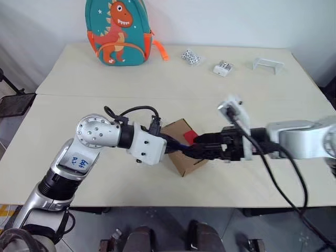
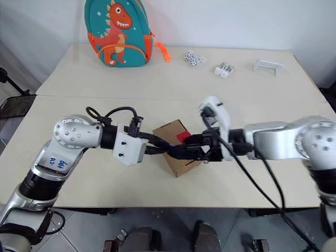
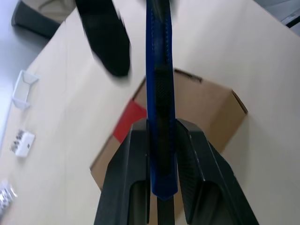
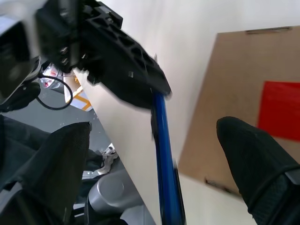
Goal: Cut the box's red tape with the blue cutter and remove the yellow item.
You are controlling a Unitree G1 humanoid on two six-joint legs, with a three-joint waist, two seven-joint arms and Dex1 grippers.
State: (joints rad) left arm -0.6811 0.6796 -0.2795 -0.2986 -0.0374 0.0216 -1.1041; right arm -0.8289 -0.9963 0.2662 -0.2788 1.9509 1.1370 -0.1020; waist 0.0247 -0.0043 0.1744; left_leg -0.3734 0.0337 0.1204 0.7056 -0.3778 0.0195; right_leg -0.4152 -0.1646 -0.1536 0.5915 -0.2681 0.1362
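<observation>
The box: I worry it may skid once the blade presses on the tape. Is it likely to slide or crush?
Likely to slide: the box looks small and light, lying free on the smooth table. The corrugated walls probably resist gentle pressure, though the lid under the red tape may flex. The left gripper holds the blue cutter.

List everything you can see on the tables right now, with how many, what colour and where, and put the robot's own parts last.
Brown cardboard box: one, brown, near table, between the grippers.
Red tape patch: one, red, on the box's top.
Slim blue pen-shaped cutter: one, blue, clamped in the left gripper above the box.
Dinosaur backpack: one, teal and orange, far table, back left.
Small black-and-white pieces: a cluster, far table.
Small white block: one, beside the cluster.
Clear stand: one, far right.
Left gripper: black, shut on the cutter.
Right gripper: black, open.
</observation>
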